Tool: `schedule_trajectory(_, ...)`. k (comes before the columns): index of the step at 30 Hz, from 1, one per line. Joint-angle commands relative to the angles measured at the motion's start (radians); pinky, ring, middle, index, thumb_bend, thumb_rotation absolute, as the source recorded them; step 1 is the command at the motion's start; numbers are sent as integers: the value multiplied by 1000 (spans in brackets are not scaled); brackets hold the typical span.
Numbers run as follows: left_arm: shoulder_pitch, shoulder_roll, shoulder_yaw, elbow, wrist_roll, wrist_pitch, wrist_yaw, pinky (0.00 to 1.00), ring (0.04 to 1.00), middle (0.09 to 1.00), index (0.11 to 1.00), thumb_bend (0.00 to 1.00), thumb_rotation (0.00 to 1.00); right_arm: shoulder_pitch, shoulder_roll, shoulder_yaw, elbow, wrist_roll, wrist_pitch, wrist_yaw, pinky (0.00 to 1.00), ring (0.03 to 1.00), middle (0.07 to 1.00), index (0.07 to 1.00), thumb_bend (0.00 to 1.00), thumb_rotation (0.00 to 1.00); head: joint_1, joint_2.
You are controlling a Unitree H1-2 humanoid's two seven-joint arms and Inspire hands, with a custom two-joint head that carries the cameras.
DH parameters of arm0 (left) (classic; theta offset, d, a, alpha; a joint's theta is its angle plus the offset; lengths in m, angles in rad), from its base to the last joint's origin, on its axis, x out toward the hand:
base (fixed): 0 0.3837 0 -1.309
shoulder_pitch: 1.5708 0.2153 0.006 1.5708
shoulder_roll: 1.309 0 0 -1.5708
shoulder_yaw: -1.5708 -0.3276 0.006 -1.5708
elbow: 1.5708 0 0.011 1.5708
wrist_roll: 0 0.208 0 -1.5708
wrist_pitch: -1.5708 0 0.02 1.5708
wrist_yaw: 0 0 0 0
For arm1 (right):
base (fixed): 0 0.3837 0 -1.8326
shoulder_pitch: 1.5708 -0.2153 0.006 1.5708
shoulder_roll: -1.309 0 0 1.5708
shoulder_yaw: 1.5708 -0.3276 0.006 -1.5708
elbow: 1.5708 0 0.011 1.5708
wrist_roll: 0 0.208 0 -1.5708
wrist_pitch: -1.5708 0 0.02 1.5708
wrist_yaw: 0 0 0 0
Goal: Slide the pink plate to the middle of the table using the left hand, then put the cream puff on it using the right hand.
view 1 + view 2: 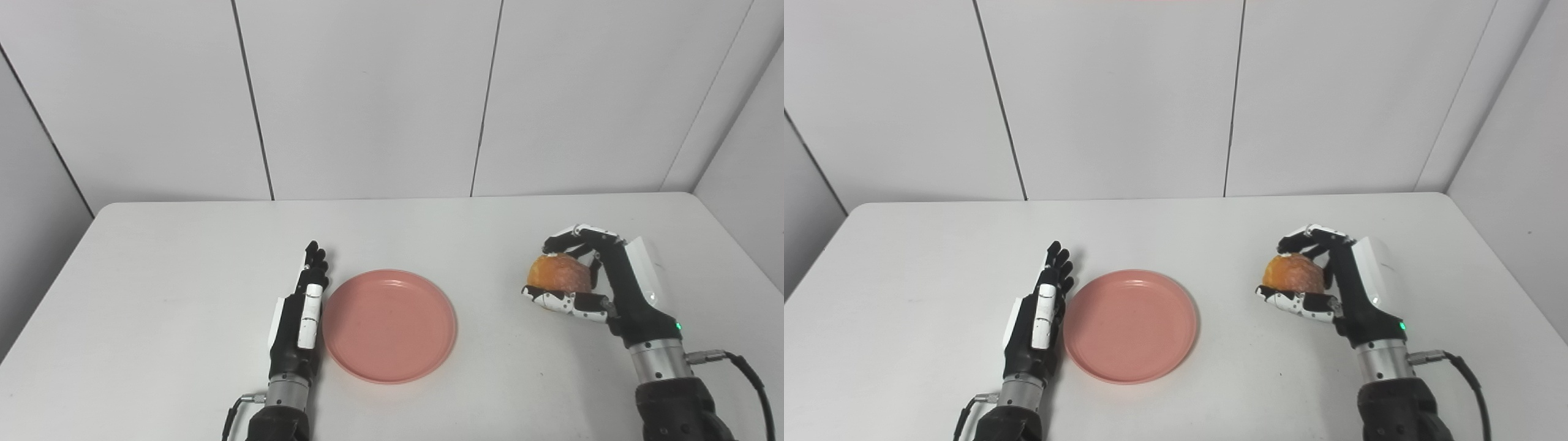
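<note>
The pink plate (389,324) lies flat and empty on the white table (184,257), near the middle toward the front. My left hand (304,312) lies edge-on against the plate's left rim, fingers straight and pointing away, holding nothing. My right hand (594,288) is to the right of the plate, fingers and thumb closed around the golden-brown cream puff (559,274), a little above the table as far as I can tell. The same scene shows in the right eye view: plate (1130,325), left hand (1040,315), right hand (1335,285), cream puff (1293,274).
White wall panels (367,92) stand behind the table's far edge. A side wall (747,171) closes in at the right, near the table's right edge. A cable (744,370) runs from my right wrist.
</note>
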Motion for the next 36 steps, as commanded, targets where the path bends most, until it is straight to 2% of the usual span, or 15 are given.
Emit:
schedule_trajectory(1, 33, -10, -6, 58, 7, -34, 11, 1000, 1000, 1000, 999, 732, 964, -49, 15, 11, -16, 25, -48, 10, 174, 445, 508, 459, 512, 0, 2, 1)
schedule_trajectory(4, 31, -11, -8, 55, 2, -27, 5, 1000, 1000, 1000, 1000, 756, 960, -68, 38, 34, -14, 37, -45, 29, 213, 448, 514, 453, 512, 0, 13, 2)
schedule_trajectory(6, 32, -14, -10, 51, -2, -23, 3, 1000, 1000, 1000, 1000, 763, 956, -82, 53, 46, -10, 46, -46, 39, 174, 445, 511, 458, 512, 0, 16, 2)
schedule_trajectory(9, 31, -11, -20, 51, -1, -28, -8, 1000, 1000, 1000, 1000, 723, 979, -104, 77, 71, -4, 28, -41, 48, 144, 443, 505, 464, 513, 0, 21, 4)
schedule_trajectory(14, 31, -12, -31, 46, 14, -25, 1, 1000, 1000, 1000, 1000, 720, 995, -141, 108, 118, 13, -7, -17, 70, 133, 443, 491, 479, 513, 0, 22, 7)
schedule_trajectory(18, 32, -9, -38, 44, 15, -23, 0, 1000, 1000, 1000, 1000, 684, 1000, -164, 126, 143, 42, -7, -19, 93, 171, 444, 458, 498, 513, 0, 18, 8)
schedule_trajectory(22, 31, -1, -46, 29, 11, 12, -10, 1000, 1000, 1000, 1000, 687, 1000, -190, 155, 173, 106, -2, -35, 108, 181, 445, 451, 499, 513, 0, 15, 7)
schedule_trajectory(24, 31, 3, -47, 27, 0, 17, -21, 1000, 1000, 1000, 1000, 677, 1000, -193, 172, 190, 146, 3, -35, 115, 178, 445, 472, 490, 513, 0, 15, 7)
schedule_trajectory(27, 32, 0, -43, 24, -8, 24, -18, 1000, 1000, 1000, 1000, 691, 1000, -193, 193, 221, 212, -21, -37, 104, 154, 444, 433, 511, 511, 0, 8, 4)
schedule_trajectory(30, 34, -3, -41, 24, -2, 15, -10, 1000, 1000, 1000, 1000, 706, 1000, -198, 206, 242, 276, -30, -55, 93, 150, 444, 438, 513, 512, 0, 8, 9)
schedule_trajectory(32, 33, -1, -43, 29, -1, 3, -13, 1000, 1000, 1000, 1000, 725, 1000, -203, 209, 255, 317, -35, -74, 87, 209, 388, 497, 508, 508, 0, 6, 11)
schedule_trajectory(36, 28, 2, -44, 33, -1, 7, -17, 1000, 1000, 1000, 1000, 722, 1000, -217, 207, 277, 386, -63, -103, 75, 239, 377, 510, 511, 507, 0, 6, 14)
